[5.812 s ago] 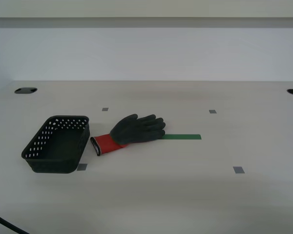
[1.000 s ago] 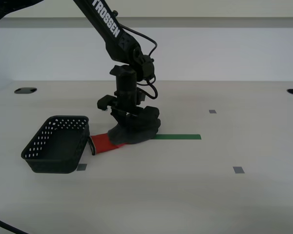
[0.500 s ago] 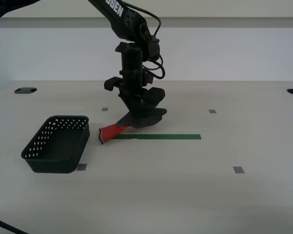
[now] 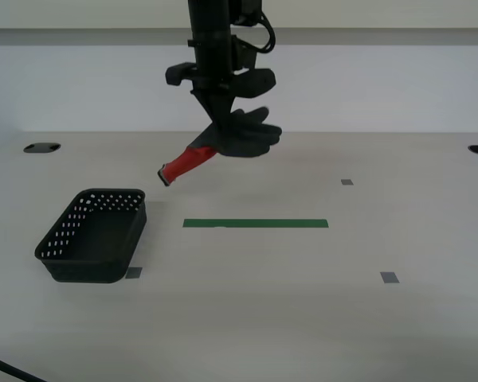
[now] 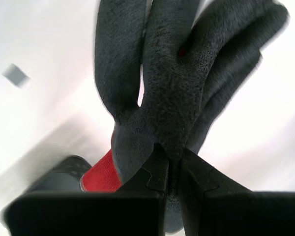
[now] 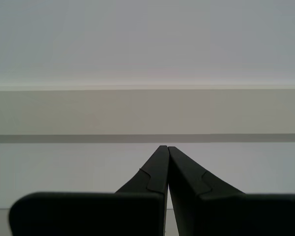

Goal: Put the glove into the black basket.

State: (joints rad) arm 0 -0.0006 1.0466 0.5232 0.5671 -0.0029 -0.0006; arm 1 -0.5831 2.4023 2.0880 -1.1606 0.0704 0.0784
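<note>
My second gripper (image 4: 223,127) is shut on the glove (image 4: 237,135) and holds it high above the table, near the middle of the exterior view. The glove's red cuff (image 4: 183,165) hangs down toward the exterior view's left. In the second wrist view the dark grey glove (image 5: 172,83) is pinched between my second gripper's fingertips (image 5: 169,162), with the red cuff (image 5: 101,174) below. The black basket (image 4: 94,235) stands empty on the table at the exterior view's left, below and left of the glove. My first gripper (image 6: 166,150) is shut on nothing and faces a wall.
A green tape strip (image 4: 255,224) lies on the table where the glove was. Small grey tape squares (image 4: 389,278) dot the tabletop. Dark cable holes (image 4: 41,147) sit at the table's far corners. A cable (image 4: 8,368) crosses the near left corner.
My second gripper closed on the glove and has lifted it off the table, rising steadily. The cuff now hangs free in the air. The basket has not moved.
</note>
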